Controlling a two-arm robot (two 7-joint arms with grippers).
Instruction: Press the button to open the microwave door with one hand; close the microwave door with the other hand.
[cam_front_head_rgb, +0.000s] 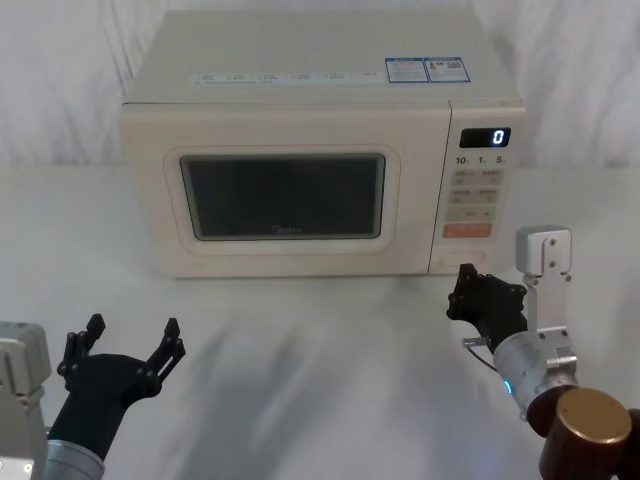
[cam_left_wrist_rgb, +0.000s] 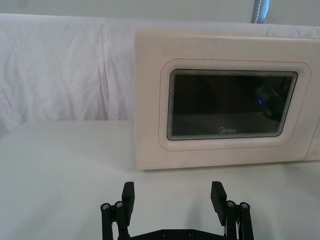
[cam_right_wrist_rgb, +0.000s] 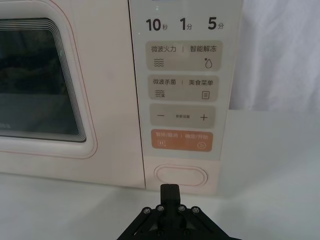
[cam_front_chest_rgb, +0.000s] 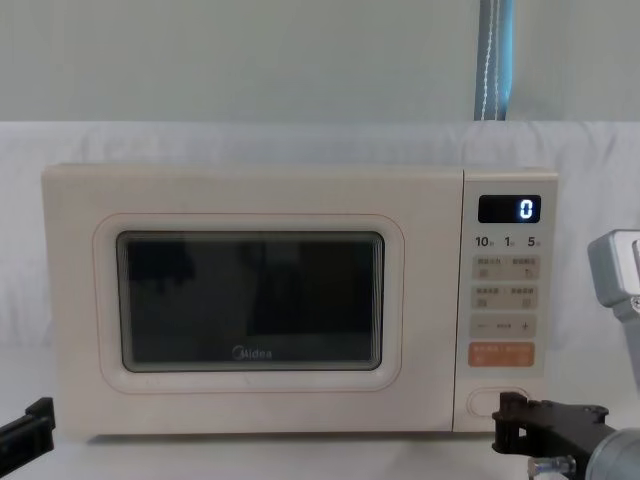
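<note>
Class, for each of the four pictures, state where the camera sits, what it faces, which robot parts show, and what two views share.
Head: high, looking down at the microwave; open left gripper and shut right gripper show.
Chest: low, level with the microwave door; right gripper by the button.
Left wrist: faces the door over its open fingers.
Right wrist: faces the button up close, fingers shut.
Shared: head and chest both show the display reading 0.
</note>
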